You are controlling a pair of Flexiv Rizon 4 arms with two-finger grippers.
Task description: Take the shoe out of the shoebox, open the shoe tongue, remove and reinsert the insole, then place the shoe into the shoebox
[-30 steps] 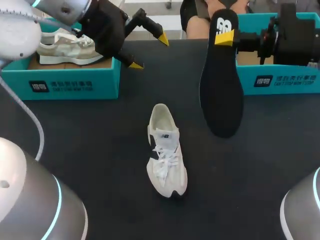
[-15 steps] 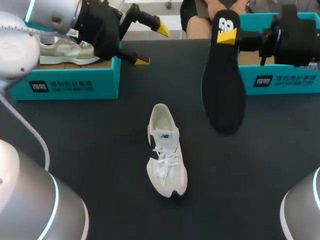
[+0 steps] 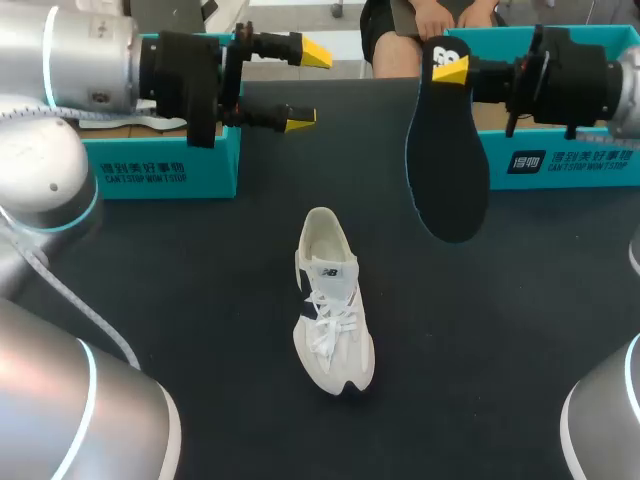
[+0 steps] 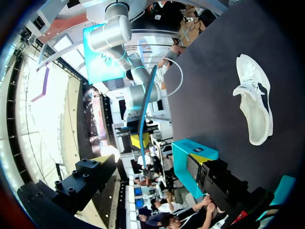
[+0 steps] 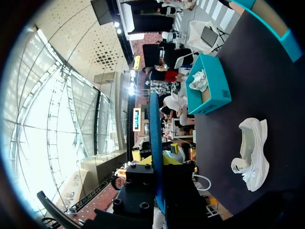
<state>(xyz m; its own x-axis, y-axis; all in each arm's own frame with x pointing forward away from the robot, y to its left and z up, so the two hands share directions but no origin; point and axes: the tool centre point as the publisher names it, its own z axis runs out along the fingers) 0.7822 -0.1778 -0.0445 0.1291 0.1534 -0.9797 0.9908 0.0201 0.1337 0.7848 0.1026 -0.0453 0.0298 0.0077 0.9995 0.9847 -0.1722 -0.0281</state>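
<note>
1. The right gripper (image 3: 448,68) is clamped on the heel end of the black insole (image 3: 446,160), which hangs toe-down above the table (image 3: 200,300), just in front of the right shoebox (image 3: 560,160).
2. The left gripper (image 3: 308,86) hovers beside the left shoebox (image 3: 160,165) with its fingers spread wide and holding nothing (what seems to be another pale shoe (image 5: 200,80) lies inside that box).
3. The white shoe (image 3: 332,300) sits upright mid-table, well apart from both grippers.

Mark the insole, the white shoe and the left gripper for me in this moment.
insole (image 3: 447,170): head view, middle of its black face.
white shoe (image 3: 328,322): head view, on the laces.
left gripper (image 3: 308,86): head view, midway between its yellow tips.
</note>
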